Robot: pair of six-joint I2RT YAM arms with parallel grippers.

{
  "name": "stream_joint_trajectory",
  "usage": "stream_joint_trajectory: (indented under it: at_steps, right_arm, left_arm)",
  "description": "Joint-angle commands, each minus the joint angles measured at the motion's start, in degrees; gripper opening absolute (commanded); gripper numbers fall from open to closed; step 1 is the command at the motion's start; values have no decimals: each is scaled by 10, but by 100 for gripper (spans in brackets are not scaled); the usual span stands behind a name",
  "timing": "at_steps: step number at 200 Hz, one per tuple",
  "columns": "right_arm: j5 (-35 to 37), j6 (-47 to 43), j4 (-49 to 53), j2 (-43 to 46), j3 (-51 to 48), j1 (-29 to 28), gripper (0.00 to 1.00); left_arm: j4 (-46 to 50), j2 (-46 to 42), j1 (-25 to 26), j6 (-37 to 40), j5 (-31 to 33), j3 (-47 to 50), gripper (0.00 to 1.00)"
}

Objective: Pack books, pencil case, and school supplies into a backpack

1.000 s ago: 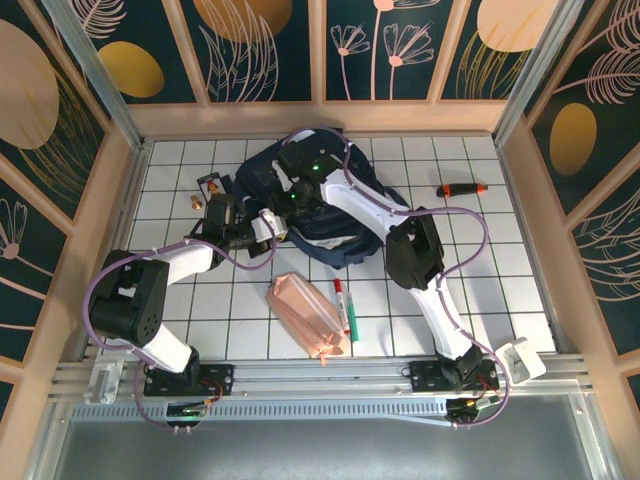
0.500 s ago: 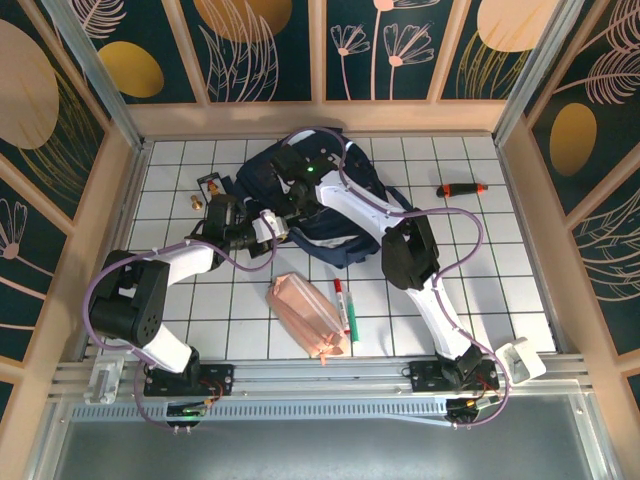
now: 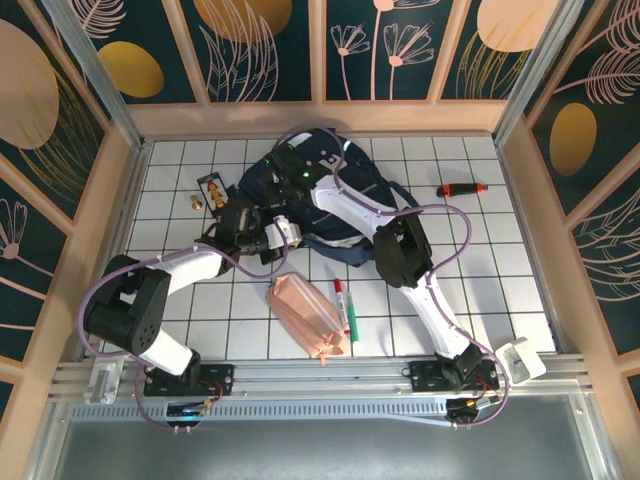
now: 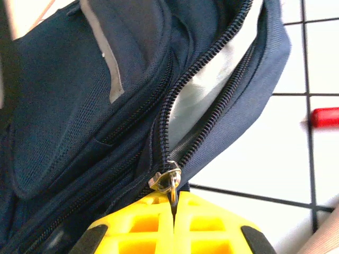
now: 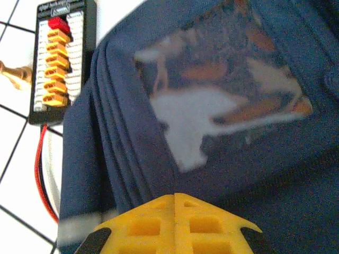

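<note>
**Top view.** The left arm [image 3: 185, 265] reaches to the near-left edge of the backpack [image 3: 255, 182], and its jaws sit right at that edge. The right arm [image 3: 352, 207] lies across the bag, with its jaws over the bag's far-left part. From this height I cannot tell how either pair of jaws stands. The pencil case [image 3: 308, 318] lies on the desk [image 3: 480, 280], nearer the arm bases than the left jaws and well apart from them. The marker pen [image 3: 342, 305] lies just beside the pencil case on its right. A black card with orange pieces [image 3: 212, 187] lies to the left of the right jaws, near the bag. A red-and-black tool [image 3: 461, 189] lies well off to the right of both pairs of jaws.

**Left wrist view.** The left jaws are together, clamped on the tab of the metal zipper pull [image 4: 168, 181]. From there the zipper runs away from the jaws. It is open, and pale lining [image 4: 201, 90] shows in the gap. A red object [image 4: 324, 116] lies on the desk to the right of the jaws; I cannot tell what it is.

**Right wrist view.** The right jaws are together, pad against pad, with nothing seen between them. The bag's navy fabric is directly ahead, and a grey-white patch [image 5: 212, 116] lies farther on. The card is ahead of the jaws and to the left, and a red wire [image 5: 45, 174] trails from it.
</note>
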State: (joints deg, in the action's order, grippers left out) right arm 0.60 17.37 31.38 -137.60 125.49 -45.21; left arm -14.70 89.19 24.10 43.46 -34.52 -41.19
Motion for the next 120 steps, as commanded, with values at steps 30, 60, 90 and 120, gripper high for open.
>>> stream_joint_trajectory:
  at_steps: [30, 60, 90, 120]
  right_arm:
    - [-24, -8, -68, 4, -21, 23, 0]
    - [-31, -5, -125, 119, -143, 64, 22]
    - [-47, 98, -158, 259, -283, 112, 37]
    - [-55, 180, -102, 379, -373, 96, 39]
  left_arm:
    - [-19, -25, 7, -44, 10, -14, 1]
    - [14, -17, 8, -49, 16, -39, 31]
    - [5, -66, 7, -53, 34, -34, 42]
    - [26, -94, -2, -204, 198, -64, 74]
